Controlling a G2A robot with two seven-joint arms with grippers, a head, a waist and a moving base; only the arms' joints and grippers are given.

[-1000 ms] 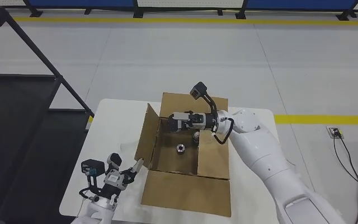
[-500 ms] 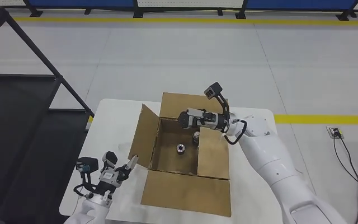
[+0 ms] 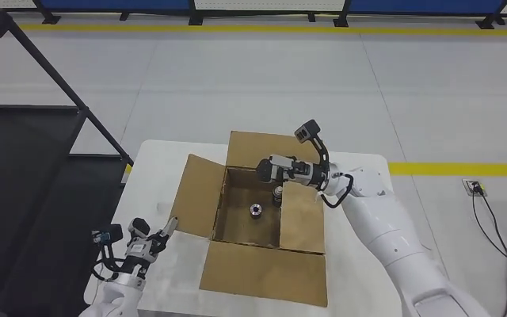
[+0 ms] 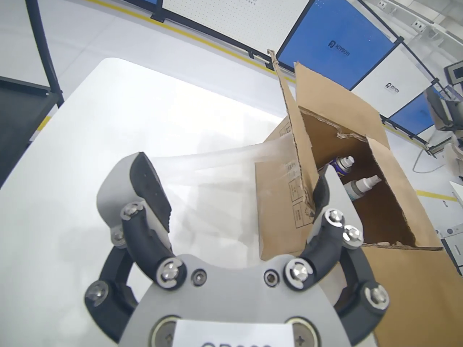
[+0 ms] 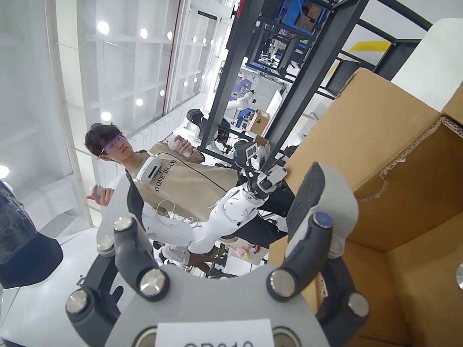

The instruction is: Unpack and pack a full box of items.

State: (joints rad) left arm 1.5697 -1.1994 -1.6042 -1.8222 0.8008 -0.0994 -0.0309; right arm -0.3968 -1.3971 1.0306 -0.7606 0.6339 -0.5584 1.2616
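An open cardboard box (image 3: 261,273) stands mid-table with its right flap leaning inward. Inside lie a small round metal-capped item (image 3: 254,209) and one spray bottle (image 3: 276,194), also visible as bottles (image 4: 349,178) in the left wrist view. My left gripper (image 3: 169,227) is open near the table's front left corner, one of its fingers (image 4: 323,191) right beside the lower corner of the box's left flap (image 4: 294,135). My right gripper (image 3: 261,169) hangs open over the box's back edge with nothing between its fingers (image 5: 307,196), facing the left flap (image 5: 390,167).
The white table (image 3: 158,166) has bare room to the left of the box and a narrower strip to its right. A black frame rack (image 3: 47,158) stands off the table's left side. The front flap lies flat toward the near edge.
The left arm drew back toward the table's front left corner, and the left flap swung from near upright to spread outward. The right gripper pulled back from over the box's middle toward the right.
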